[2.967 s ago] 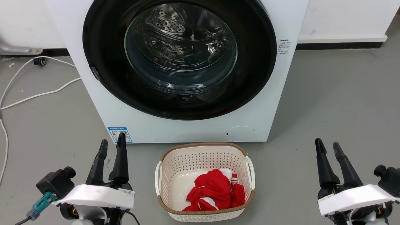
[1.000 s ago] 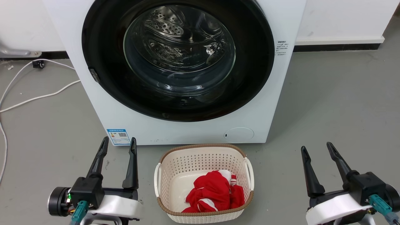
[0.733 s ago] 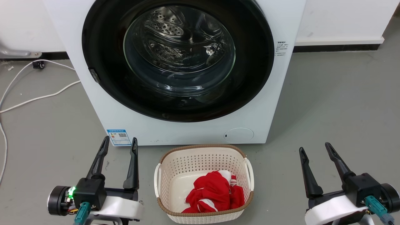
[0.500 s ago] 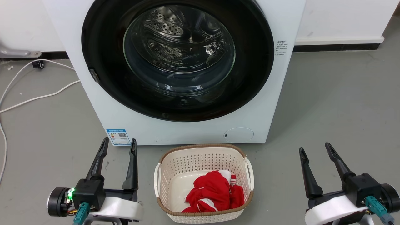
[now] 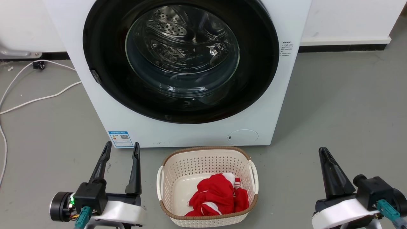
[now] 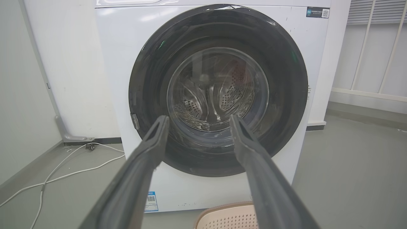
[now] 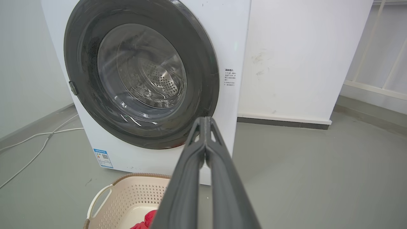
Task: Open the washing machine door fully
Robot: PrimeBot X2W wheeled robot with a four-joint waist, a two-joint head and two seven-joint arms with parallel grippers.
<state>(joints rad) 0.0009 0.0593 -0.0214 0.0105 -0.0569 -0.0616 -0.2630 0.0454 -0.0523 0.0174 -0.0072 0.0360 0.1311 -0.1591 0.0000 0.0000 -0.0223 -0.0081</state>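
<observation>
The white washing machine (image 5: 190,133) stands straight ahead on the grey floor. Its round glossy black door (image 5: 257,73) lies flat against the front, shut, with the steel drum showing through the clear glass bowl (image 5: 182,51). A small latch tab (image 5: 95,76) sits on the door's left rim. My left gripper (image 5: 122,146) is open and empty at the lower left, well short of the machine. My right gripper (image 5: 323,151) is shut on nothing at the lower right; in the right wrist view its fingertips (image 7: 206,122) press together. In the left wrist view the door (image 6: 286,79) sits beyond my spread fingers (image 6: 149,149).
A cream perforated basket (image 5: 206,152) holding red cloth (image 5: 219,195) stands on the floor just in front of the machine, between my grippers. White cables (image 5: 38,98) trail over the floor on the left. A white wall with dark skirting (image 5: 343,47) runs behind on the right.
My right gripper's fingers have closed together over the last half second. The left gripper stays open, and the door has not moved.
</observation>
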